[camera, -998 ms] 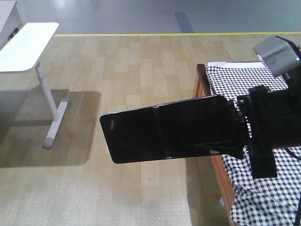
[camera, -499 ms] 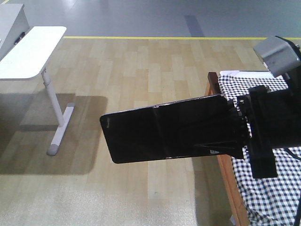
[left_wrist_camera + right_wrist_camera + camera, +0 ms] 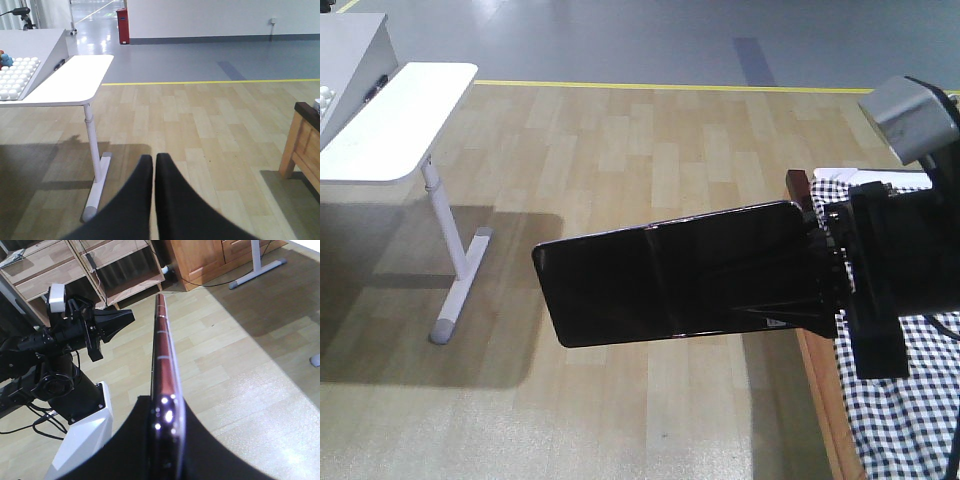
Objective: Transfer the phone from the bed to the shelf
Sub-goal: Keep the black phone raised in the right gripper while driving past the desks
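Note:
The phone (image 3: pixel 670 285), a glossy black slab, hangs flat-faced in mid-air over the wooden floor in the front view. My right gripper (image 3: pixel 802 285) is shut on its right end. From the right wrist the phone (image 3: pixel 162 350) shows edge-on with a pinkish edge, clamped between the right gripper (image 3: pixel 167 415) fingers. The bed (image 3: pixel 910 400), in black-and-white check, lies at the lower right behind the arm. The shelf (image 3: pixel 75 262) of pale planks stands at the top left of the right wrist view. My left gripper (image 3: pixel 153 159) is shut on nothing above the floor, also seen as left gripper (image 3: pixel 131 315).
A white-topped table (image 3: pixel 390 130) on a white leg stands at the left, with a tray of white balls (image 3: pixel 17 77) beside it. The bed's wooden frame (image 3: pixel 305 142) is at the right. An orange-brown cabinet (image 3: pixel 210 260) stands by the shelf. The robot's white base (image 3: pixel 85 440) is below the left arm.
The table and the bed have slid to the right in the front view, so the view has turned left. The phone stays held in the same place in the frame.

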